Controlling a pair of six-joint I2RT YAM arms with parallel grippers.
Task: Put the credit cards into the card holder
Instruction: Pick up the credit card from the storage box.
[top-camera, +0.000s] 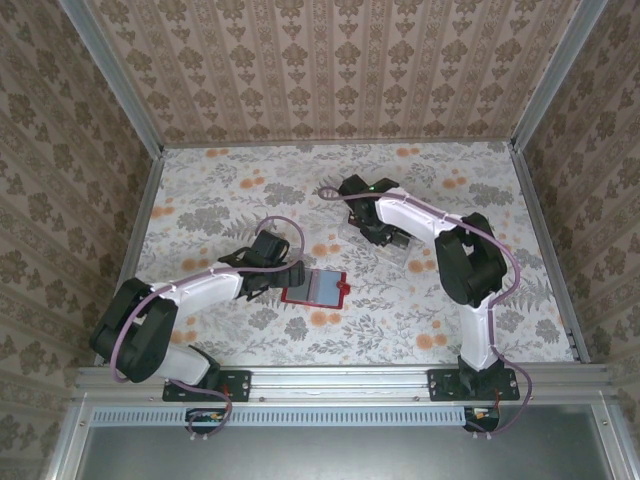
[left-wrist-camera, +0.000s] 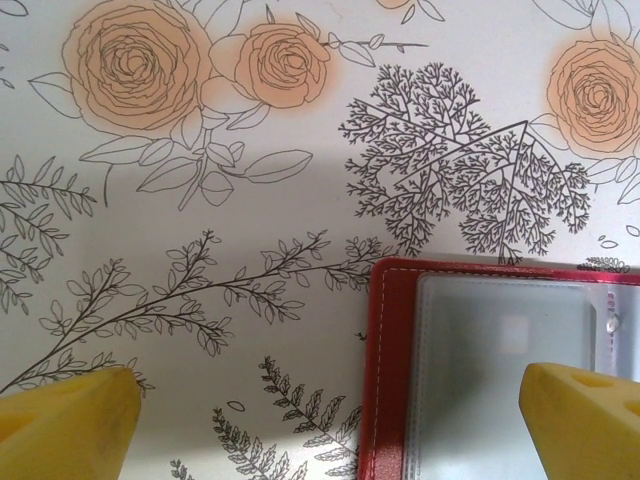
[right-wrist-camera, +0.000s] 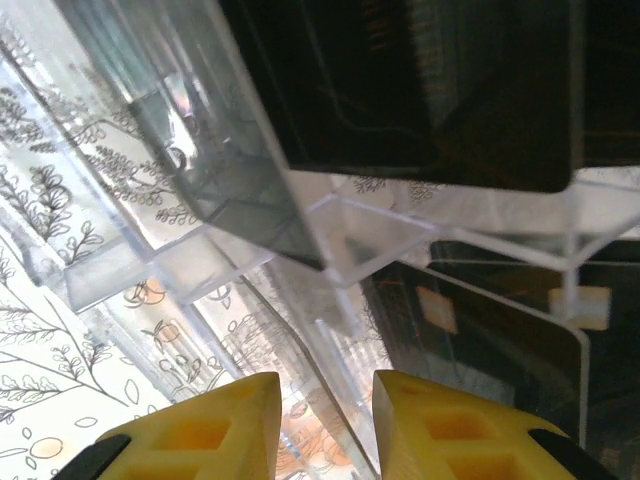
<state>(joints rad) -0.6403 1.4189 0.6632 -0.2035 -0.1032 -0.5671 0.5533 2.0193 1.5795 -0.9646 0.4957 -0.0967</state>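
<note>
Where it lay opened flat near the middle of the surface (top-camera: 230, 195), the red card holder (top-camera: 315, 287) ran its long axis left to right. The left fingers (left-wrist-camera: 70, 420), wide apart, straddled its left edge. The black credit cards (right-wrist-camera: 480, 330) sat in the clear tray (right-wrist-camera: 130, 270), where the right fingers (right-wrist-camera: 200, 435) stood nearly together; whether they gripped anything could not be told.

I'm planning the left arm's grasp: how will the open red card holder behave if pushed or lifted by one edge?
The card holder lies flat and thin on the table, so it would probably slide rather than tip. Its stitched cover and plastic pockets suggest it's soft; lifted by one edge, it may sag or fold shut.
</note>
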